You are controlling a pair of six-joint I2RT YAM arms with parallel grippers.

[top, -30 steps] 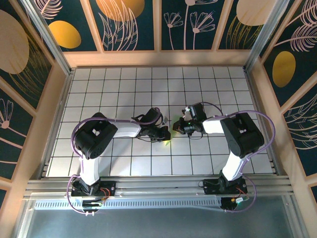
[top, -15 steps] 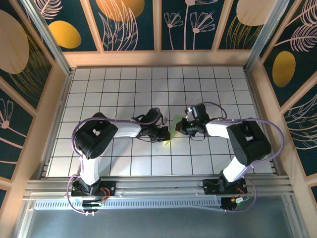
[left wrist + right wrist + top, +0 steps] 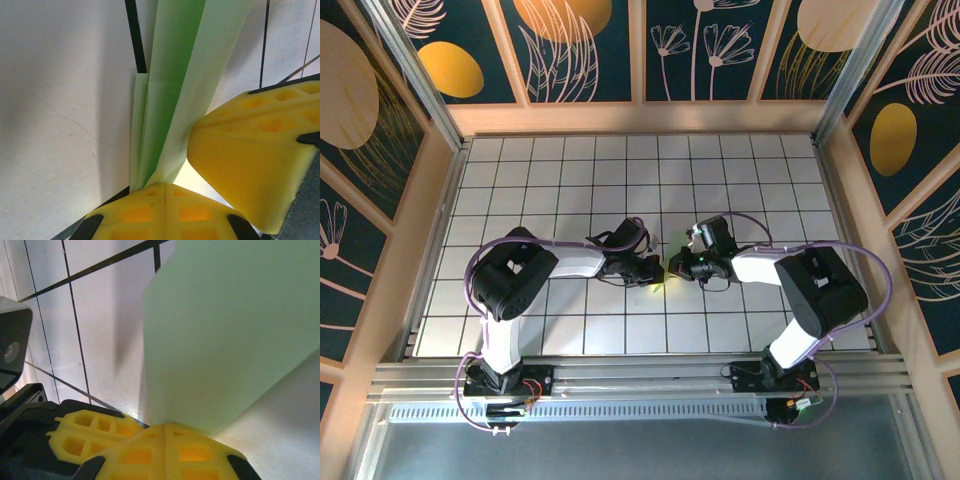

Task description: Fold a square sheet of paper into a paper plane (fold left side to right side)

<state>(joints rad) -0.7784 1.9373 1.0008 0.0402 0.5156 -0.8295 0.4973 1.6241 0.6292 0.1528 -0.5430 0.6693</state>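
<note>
The pale green paper (image 3: 175, 75) is folded into a narrow, layered strip with long creases, standing up off the white tiles. My left gripper (image 3: 165, 186) is shut on its near end, where the layers run into the closed yellow fingertips. My right gripper (image 3: 165, 426) is shut on a broad flap of the same paper (image 3: 225, 330). From above, the two grippers meet tip to tip at the table's middle, left gripper (image 3: 656, 272) and right gripper (image 3: 676, 268), with only a sliver of green paper (image 3: 659, 285) showing beneath them. The right fingers (image 3: 250, 150) press close beside the strip.
White tiled floor (image 3: 570, 180) with black grid lines spreads around the arms, walled by wooden edges (image 3: 640, 118). The left gripper's yellow fingers (image 3: 85, 435) and a camera housing (image 3: 12, 345) sit just left of my right gripper.
The right gripper has slid left and slightly nearer, closing up against the left gripper. The left arm has stayed put. Both grippers stayed shut.
</note>
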